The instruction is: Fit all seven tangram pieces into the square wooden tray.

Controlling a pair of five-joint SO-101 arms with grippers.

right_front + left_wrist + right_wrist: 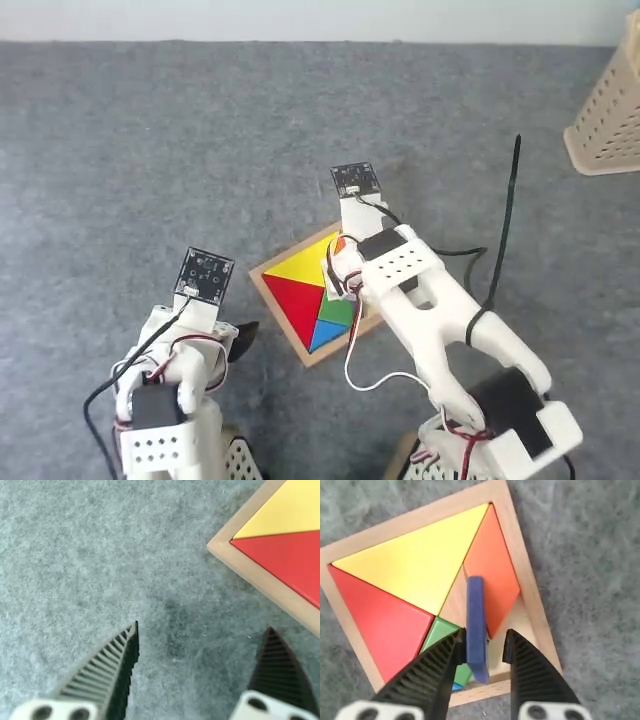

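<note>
Right pincer [485, 631], narrow, brackets the blue piece [475, 615] standing on edge in the wooden tray's [530, 595] bare gap; left pincer [202, 626] gapes wide over open surface [75, 555].

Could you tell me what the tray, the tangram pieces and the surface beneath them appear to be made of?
The tray looks like pale unfinished wood, with faint grain on its rim. The pieces seem to be painted wood, matte and flat in colour. The surface looks like grey felt or carpet, with a fuzzy texture.
</note>
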